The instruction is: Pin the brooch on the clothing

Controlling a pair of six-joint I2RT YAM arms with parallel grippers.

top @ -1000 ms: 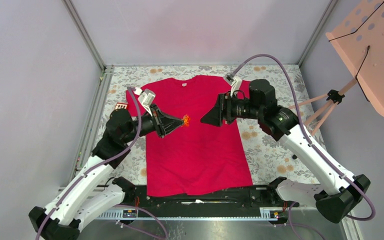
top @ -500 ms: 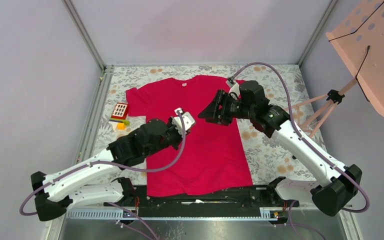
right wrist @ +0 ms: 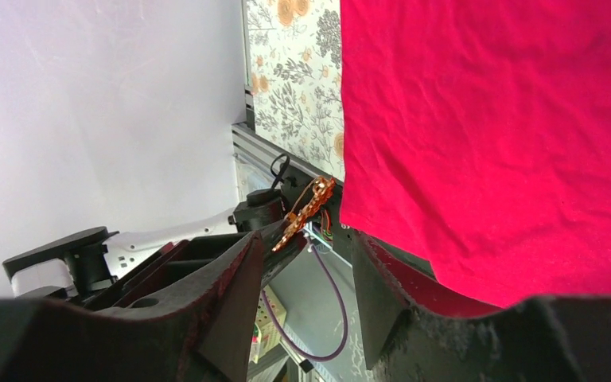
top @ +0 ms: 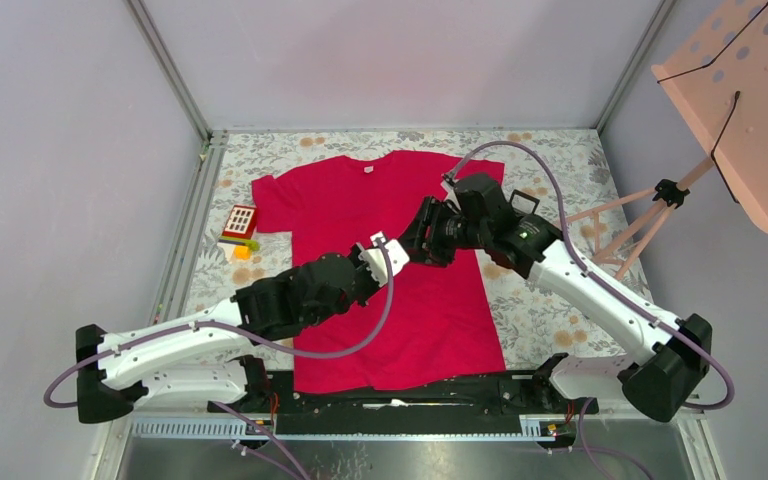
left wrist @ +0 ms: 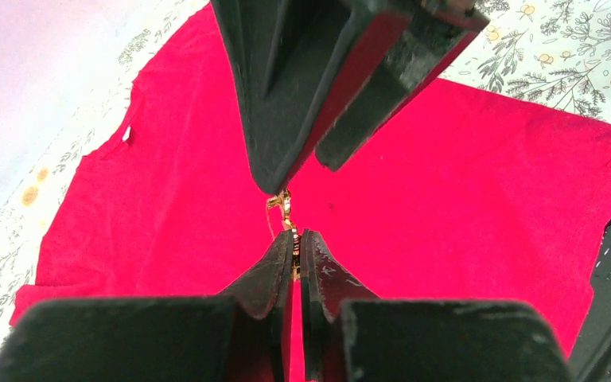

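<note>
Red T-shirt (top: pixel 430 320) lies spread flat on the floral tablecloth (top: pixel 525 320) that covers the desk. Laid out like this, it offers a smooth, open face for pinning.

The brooch (right wrist: pixel 306 207) is not on the cloth. You hold it in the air above the T-shirt's middle, clear of the fabric. Your left tool (left wrist: pixel 296 235) is clamped on the brooch's lower part with its fingers pressed together, and the gold fitting stands up out of the tips. That leaves the free end exposed for the other arm.

Your right tool (right wrist: pixel 306 243) faces the left one head-on above the T-shirt's chest. Its fingers are apart, one on each side of the brooch's upper end. You cannot tell from these views whether either pad touches it yet.

Judgement: this is a handover or clasp-opening step, and pinning has not begun. The ornament is tiny and the grip shallow, so a misaligned squeeze could twist it out of the left tool and drop it onto the T-shirt.
</note>
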